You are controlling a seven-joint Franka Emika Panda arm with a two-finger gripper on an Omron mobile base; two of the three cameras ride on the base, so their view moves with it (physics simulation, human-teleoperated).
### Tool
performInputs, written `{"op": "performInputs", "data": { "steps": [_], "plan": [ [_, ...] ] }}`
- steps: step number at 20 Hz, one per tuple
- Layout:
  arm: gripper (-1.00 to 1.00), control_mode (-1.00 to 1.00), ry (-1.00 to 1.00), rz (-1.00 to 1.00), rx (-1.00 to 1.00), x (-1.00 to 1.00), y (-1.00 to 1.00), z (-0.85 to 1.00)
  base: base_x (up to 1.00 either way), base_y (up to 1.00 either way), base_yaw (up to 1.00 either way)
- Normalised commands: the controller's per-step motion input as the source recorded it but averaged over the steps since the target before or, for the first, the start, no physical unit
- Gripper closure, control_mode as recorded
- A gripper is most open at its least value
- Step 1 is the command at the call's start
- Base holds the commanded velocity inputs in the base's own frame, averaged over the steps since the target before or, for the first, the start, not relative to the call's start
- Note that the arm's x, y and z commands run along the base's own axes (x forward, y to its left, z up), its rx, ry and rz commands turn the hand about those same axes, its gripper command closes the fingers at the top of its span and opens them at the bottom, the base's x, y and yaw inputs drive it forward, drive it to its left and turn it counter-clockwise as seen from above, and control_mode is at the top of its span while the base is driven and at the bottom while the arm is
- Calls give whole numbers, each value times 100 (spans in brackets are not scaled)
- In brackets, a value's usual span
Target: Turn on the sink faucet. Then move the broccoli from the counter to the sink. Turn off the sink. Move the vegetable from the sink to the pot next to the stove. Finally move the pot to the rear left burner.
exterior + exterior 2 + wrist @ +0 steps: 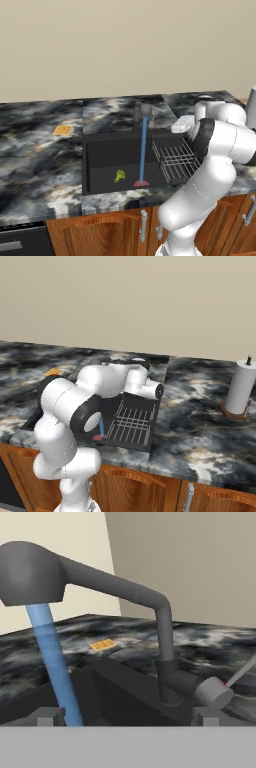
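Observation:
Water runs from the sink faucet [142, 112] in a blue stream [143, 150] down to the red drain disc [141, 184]. The broccoli [120, 175] lies on the floor of the black sink [100, 155], just left of the stream. My gripper [127, 717] is open and holds nothing. It hovers over the sink's right back corner and points left at the faucet [165, 657], whose grey handle [212, 692] sits close to the right fingertip [207, 716]. The marbled counter [35, 160] surrounds the basin. Pot and stove are out of view.
A grey wire rack [175, 160] fills the sink's right half, under my arm. An orange waffle-like square [62, 130] lies on the counter to the left. A paper towel roll [240, 388] stands on the counter far right. The wall runs well behind the faucet.

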Motion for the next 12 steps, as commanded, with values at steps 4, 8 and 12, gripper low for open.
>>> {"op": "performInputs", "data": {
  "steps": [4, 8, 12],
  "plan": [
    [-100, -100, -8, 12, 0, 43, 0, -20, 0, 0, 0],
    [-100, -100, -8, 12, 0, 47, 0, -16, 0, 0, 0],
    [-100, -100, -6, 8, 0, 56, 0, -11, 0, 0, 0]
  ]
}}
